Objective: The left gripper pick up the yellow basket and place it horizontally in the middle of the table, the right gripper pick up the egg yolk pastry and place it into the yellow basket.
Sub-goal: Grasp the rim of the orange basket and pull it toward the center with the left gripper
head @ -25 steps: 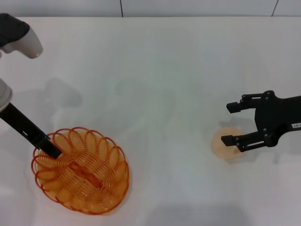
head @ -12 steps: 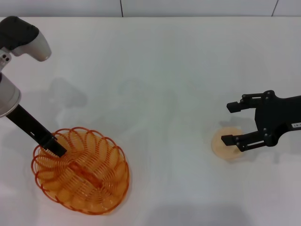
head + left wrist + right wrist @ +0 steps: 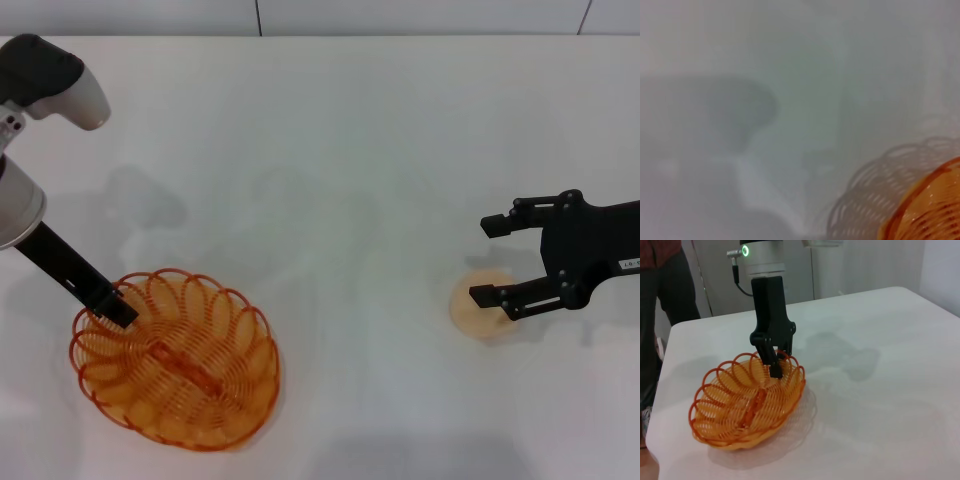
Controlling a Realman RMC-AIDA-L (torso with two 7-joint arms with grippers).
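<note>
Wire loops of the yellow basket [image 3: 175, 360] fill the near-left of the white surface [image 3: 340, 170], at about 8 o'clock in the head view, its scalloped rim and spiral base plain to see. The left gripper [image 3: 112, 308] is planted on the basket's far-left rim at roughly 10 o'clock of the basket, its black fingers closed over the wire; the right wrist view [image 3: 776, 365] shows the two fingers pinching the rim from either side, with the basket still resting on the surface. A green ring light [image 3: 745, 250] glows on the silver-white segment of that arm above.

Across the surface, at about 4 o'clock in the head view, the egg yolk pastry [image 3: 478, 308] sits well apart from the basket. The right gripper [image 3: 486, 260] hangs over it with its fingers spread wide and holding nothing, the nearer finger overlapping the pastry's right side in the picture, the farther finger beyond it. Whether that finger touches the pastry cannot be told. A small white label [image 3: 630, 266] shows on the black arm. The left wrist view catches only an edge of the basket [image 3: 930, 210] and its shadow.
</note>
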